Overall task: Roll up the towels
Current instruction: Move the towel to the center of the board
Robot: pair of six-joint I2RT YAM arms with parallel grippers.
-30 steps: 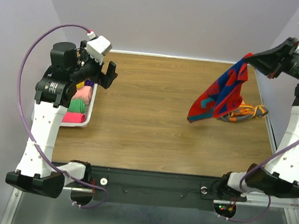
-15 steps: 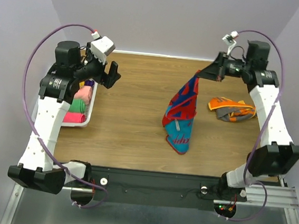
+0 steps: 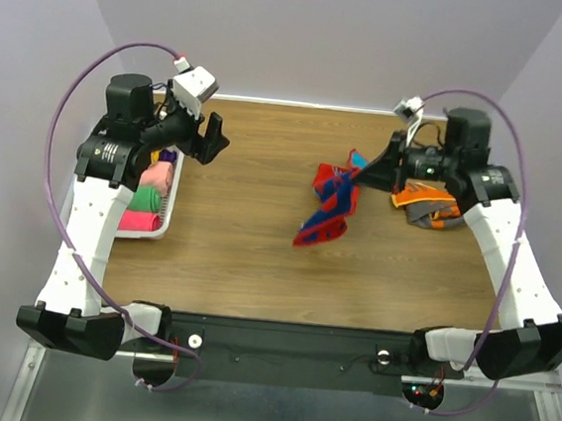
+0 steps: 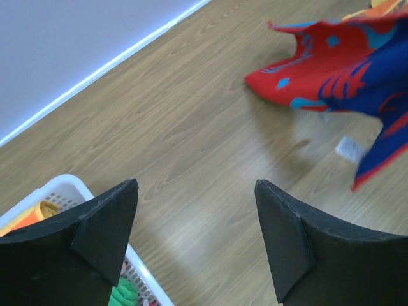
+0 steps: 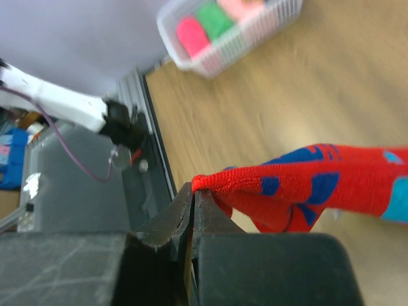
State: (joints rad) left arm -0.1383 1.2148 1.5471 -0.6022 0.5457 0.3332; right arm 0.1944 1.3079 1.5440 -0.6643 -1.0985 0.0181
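A red towel with blue patterns (image 3: 329,203) hangs over the middle of the table, lifted by one corner. My right gripper (image 3: 361,172) is shut on that corner (image 5: 213,183), the cloth trailing away to the right in its wrist view. The same towel (image 4: 338,76) shows at the upper right of the left wrist view. An orange and grey towel (image 3: 426,202) lies crumpled at the right under the right arm. My left gripper (image 3: 208,140) hovers open at the left near the basket, nothing between its fingers (image 4: 102,223).
A white slatted basket (image 3: 160,225) at the left edge holds rolled pink, green and orange towels (image 3: 143,199). It shows too in the right wrist view (image 5: 229,38). Bare wooden table (image 3: 248,247) lies between the arms.
The right arm has swung the red towel from the far right toward the table's middle and lowered it. The left gripper shifted slightly and its jaws narrowed a little.
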